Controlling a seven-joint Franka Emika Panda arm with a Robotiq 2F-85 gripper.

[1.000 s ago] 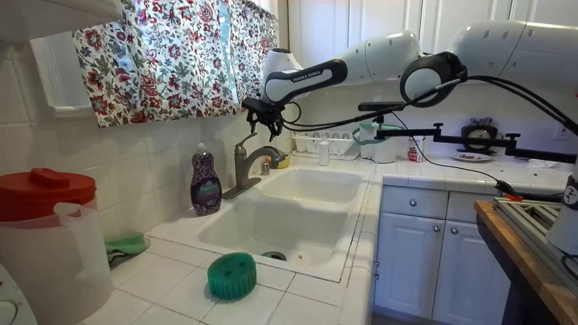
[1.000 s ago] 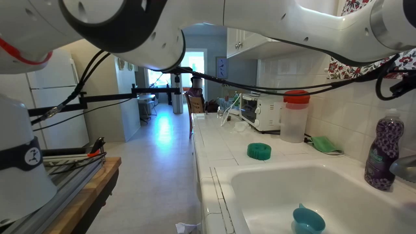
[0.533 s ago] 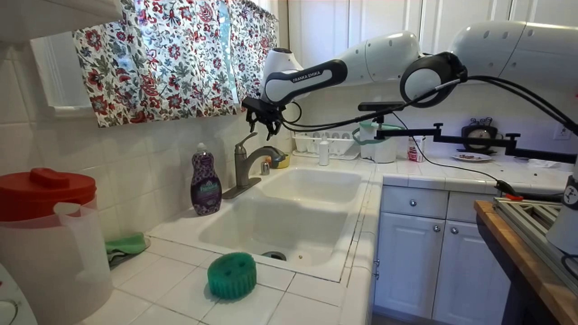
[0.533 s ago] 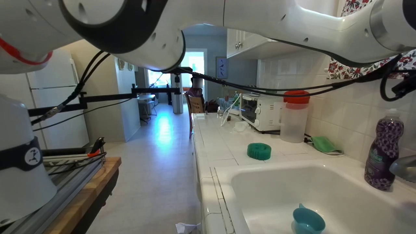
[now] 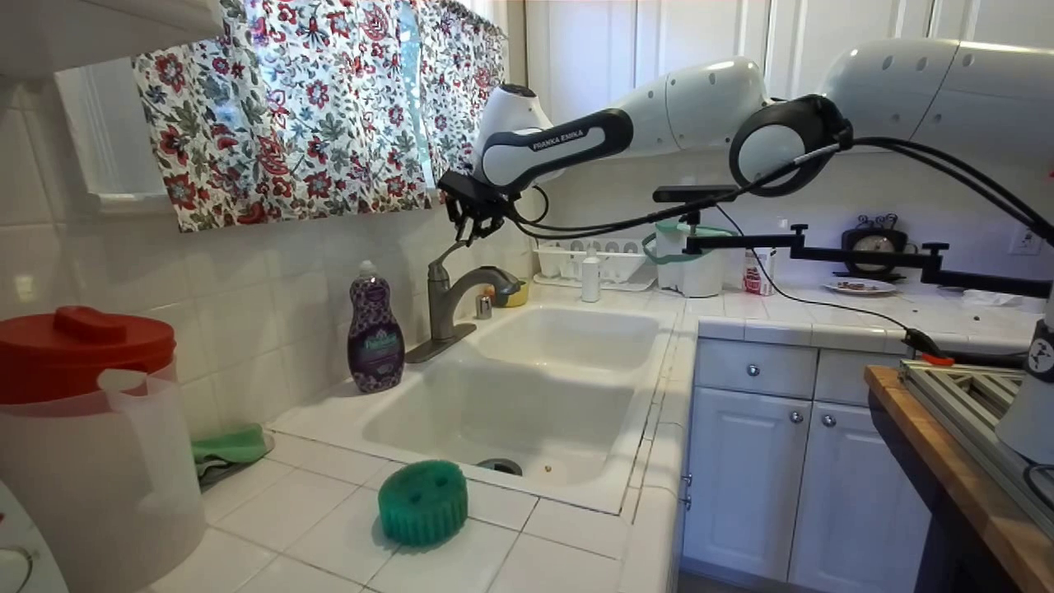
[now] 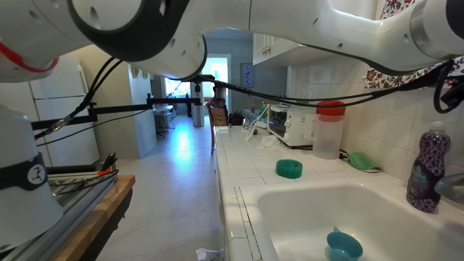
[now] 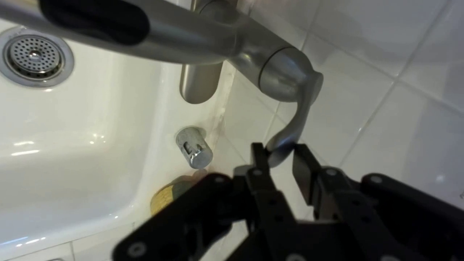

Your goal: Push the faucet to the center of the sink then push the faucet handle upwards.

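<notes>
The grey metal faucet (image 5: 443, 309) stands at the wall side of the white sink (image 5: 502, 408), its arched spout reaching out over it. In the wrist view the faucet handle (image 7: 302, 112) curves away from the top of the faucet body (image 7: 253, 50), and its tip sits between my fingertips. My gripper (image 7: 280, 148) is narrowed onto that tip, a finger against each side, so it looks shut on it. In an exterior view the gripper (image 5: 465, 241) hangs above the tap at the handle's upper end. Only the spout (image 6: 451, 187) shows from the opposite side, at the picture's edge.
A purple soap bottle (image 5: 376, 338) is beside the tap. A chrome cap (image 7: 194, 148) and a yellow item (image 7: 163, 199) sit on the sink ledge. A green scrubber (image 5: 424, 502) lies on the tiles, and a turquoise cup (image 6: 344, 246) in a bowl.
The gripper's fingers have come together around the handle's tip; they stood wide apart before. The wrist has shifted and tilted slightly toward the wall. The tap looks unmoved.
</notes>
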